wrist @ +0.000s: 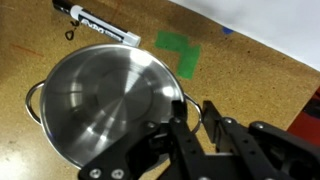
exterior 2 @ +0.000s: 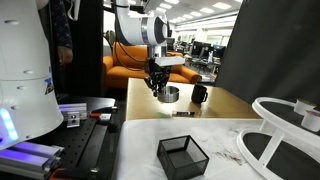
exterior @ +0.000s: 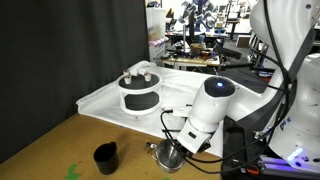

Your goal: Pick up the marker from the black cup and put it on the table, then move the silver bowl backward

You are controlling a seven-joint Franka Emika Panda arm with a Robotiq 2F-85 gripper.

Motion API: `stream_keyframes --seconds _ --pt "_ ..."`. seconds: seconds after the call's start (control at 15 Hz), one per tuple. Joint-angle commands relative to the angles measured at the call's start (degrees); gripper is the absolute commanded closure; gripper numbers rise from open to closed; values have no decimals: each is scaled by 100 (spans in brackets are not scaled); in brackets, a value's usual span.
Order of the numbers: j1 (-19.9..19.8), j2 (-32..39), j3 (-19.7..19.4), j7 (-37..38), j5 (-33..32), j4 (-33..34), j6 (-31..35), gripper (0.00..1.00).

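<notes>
The silver bowl (wrist: 100, 95) looks light, stiff and slick, so its thin rim suits pinching. The gripper (wrist: 195, 108) sits at that rim; whether it has clamped cannot be told.

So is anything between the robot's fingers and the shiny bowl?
Nothing visible. In the wrist view the fingers are at the rim of the silver bowl; the marker lies on the table past it, apart.

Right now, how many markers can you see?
1. The marker lies on the table beside the silver bowl; the black cup could hide another.
</notes>
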Motion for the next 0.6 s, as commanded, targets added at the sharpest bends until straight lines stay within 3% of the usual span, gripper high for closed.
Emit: stream_keyframes --seconds 0.0,0.27,0.47,0.53 --pt "-253 576 117 -1085 106 299 335 94" --pt "-484 1084 404 -2131 473 727 66 94" --pt "-441 1188 420 -2488 656 946 -116 94" --pt "-415 1177 397 -2552 697 992 -174 59"
